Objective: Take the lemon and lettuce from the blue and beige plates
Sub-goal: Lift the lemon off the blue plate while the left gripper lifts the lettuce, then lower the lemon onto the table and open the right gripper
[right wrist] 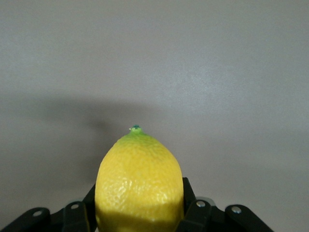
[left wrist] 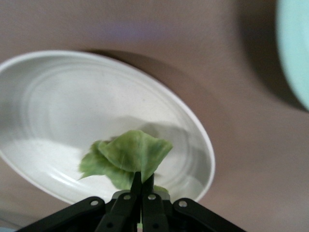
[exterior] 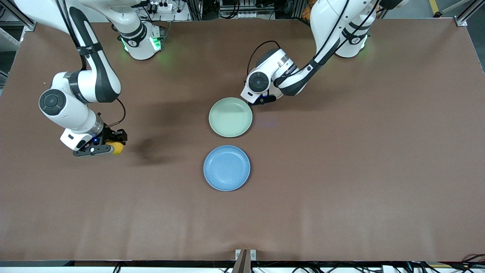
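My right gripper (exterior: 113, 146) is shut on the lemon (exterior: 118, 148), a yellow oval fruit, and holds it over bare table toward the right arm's end. In the right wrist view the lemon (right wrist: 139, 183) fills the space between the fingers (right wrist: 193, 212). My left gripper (exterior: 261, 100) is shut on the lettuce (left wrist: 130, 157), a wrinkled green leaf, just over the beige plate (left wrist: 67, 106). In the front view the left arm hides that plate and the leaf. The blue plate (exterior: 226, 168) lies bare near the table's middle.
A pale mint-green plate (exterior: 230, 116) lies bare between the blue plate and my left gripper; its edge shows in the left wrist view (left wrist: 297, 48). The brown table (exterior: 360, 170) spreads wide around the plates.
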`<state>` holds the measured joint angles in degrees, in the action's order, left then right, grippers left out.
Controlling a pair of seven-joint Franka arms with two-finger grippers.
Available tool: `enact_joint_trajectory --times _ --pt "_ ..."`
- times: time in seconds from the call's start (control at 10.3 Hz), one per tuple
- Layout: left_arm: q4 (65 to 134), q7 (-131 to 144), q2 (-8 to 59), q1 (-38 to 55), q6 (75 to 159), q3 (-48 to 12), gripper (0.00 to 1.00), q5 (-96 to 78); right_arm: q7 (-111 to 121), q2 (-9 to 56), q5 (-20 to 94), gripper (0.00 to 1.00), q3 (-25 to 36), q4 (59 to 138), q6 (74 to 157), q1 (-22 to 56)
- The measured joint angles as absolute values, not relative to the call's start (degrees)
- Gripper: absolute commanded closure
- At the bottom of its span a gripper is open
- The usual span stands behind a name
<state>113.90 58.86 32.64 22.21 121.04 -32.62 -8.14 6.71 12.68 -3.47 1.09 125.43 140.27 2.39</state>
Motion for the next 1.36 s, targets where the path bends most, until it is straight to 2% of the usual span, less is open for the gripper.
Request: enact_joint_trajectory --times 0.29,0.49,0.58,0.78,0.97,1.07,1.36 --pt "111.79 61.37 25.79 19.99 114.2 -31.99 1.0 -4.2 8.56 18.04 -3.47 0.62 2.44 127.79 151.32 2.39" --pt "110.76 63.39 23.31 16.33 113.75 -31.7 1.0 1.61 8.57 22.7 -3.47 0.6 2.81 128.5 157.82 2.4" --pt "108.83 63.49 23.05 13.57 113.8 -31.43 1.0 3.99 8.58 24.34 -3.47 0.54 3.25 128.52 159.89 2.4" --pt "103.68 63.4 23.12 7.71 113.78 -31.16 1.0 7.64 8.6 25.61 -3.47 0.0 3.86 128.46 161.76 2.39" --pt "99.45 63.24 23.85 3.49 113.81 -31.05 1.0 10.62 8.6 25.49 -3.47 0.0 4.48 127.58 161.66 2.56" --pt "97.7 63.24 24.89 2.21 113.85 -30.72 1.0 12.03 8.6 24.93 -3.47 0.0 4.93 126.11 158.72 2.72" --pt "93.69 63.21 28.59 0.43 116.33 -24.65 1.0 13.84 8.59 19.79 -3.42 0.0 5.18 115.63 131.77 3.63"
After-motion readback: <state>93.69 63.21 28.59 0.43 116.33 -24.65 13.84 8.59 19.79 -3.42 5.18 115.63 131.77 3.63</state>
